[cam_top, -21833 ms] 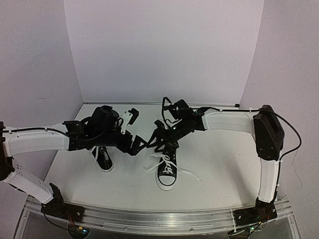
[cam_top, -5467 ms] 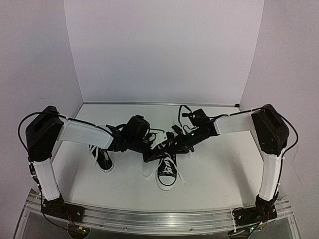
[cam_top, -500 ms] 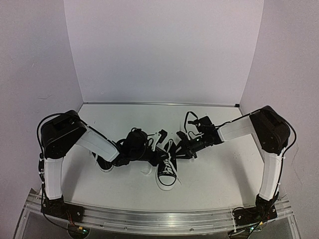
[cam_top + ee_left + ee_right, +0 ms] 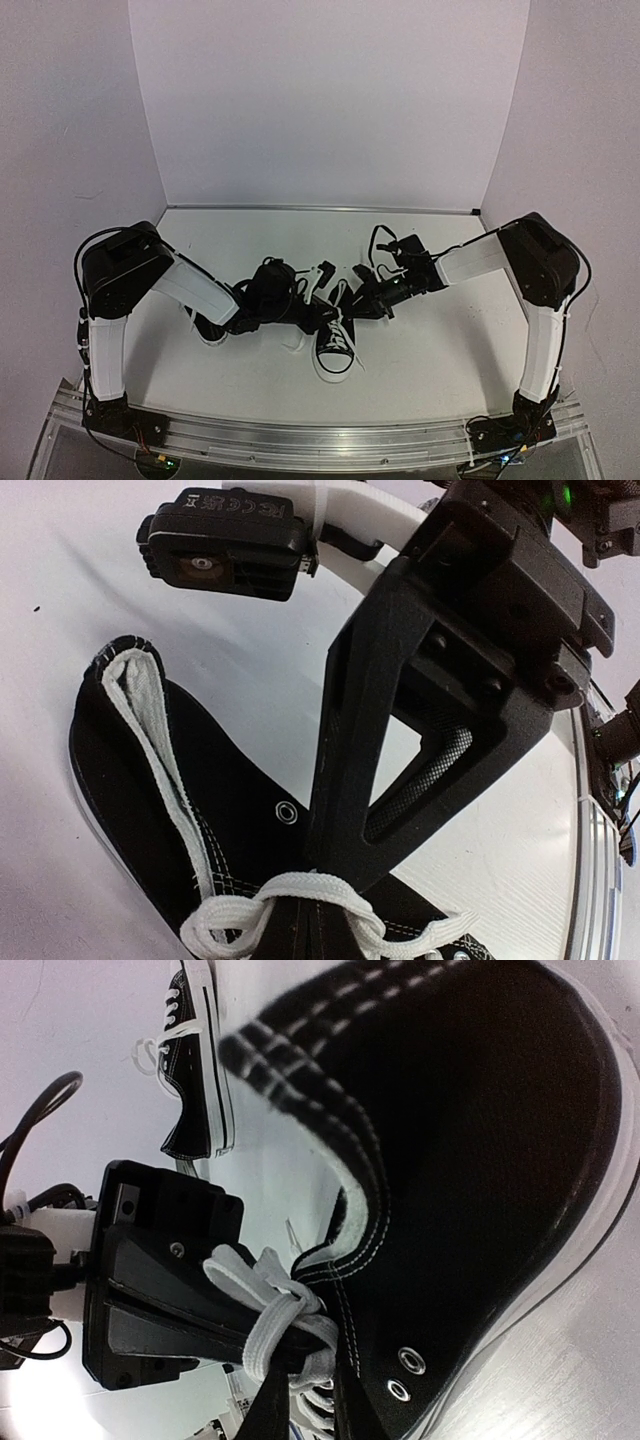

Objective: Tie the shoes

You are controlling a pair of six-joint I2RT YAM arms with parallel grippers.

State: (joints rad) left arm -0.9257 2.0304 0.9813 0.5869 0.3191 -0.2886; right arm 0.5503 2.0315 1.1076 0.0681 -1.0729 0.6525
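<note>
Two shoes stand on the white table. The middle shoe (image 4: pixel 336 350) points toward me and fills the wrist views (image 4: pixel 150 770) (image 4: pixel 480 1140). Its white lace (image 4: pixel 300 885) (image 4: pixel 275 1310) is bunched in a loose knot at the top eyelets. My left gripper (image 4: pixel 318 315) (image 4: pixel 325 865) is shut, its tips buried in that knot and the lace looped over them. My right gripper (image 4: pixel 362 300) (image 4: pixel 300 1360) comes in from the right at the same knot; its jaws show in front of the shoe, with lace looped around them. The other shoe (image 4: pixel 208 328) (image 4: pixel 195 1050) lies half under my left forearm.
White walls close the table (image 4: pixel 440 350) in at the back and on both sides. The two wrists nearly touch over the middle shoe, and black cables loop above the right wrist (image 4: pixel 385 245). The metal base rail (image 4: pixel 320 440) runs along the near edge.
Nothing visibly moved in the last half second. Against the older frames, the left arm has folded back at the elbow and both grippers have dropped onto the middle shoe's lace.
</note>
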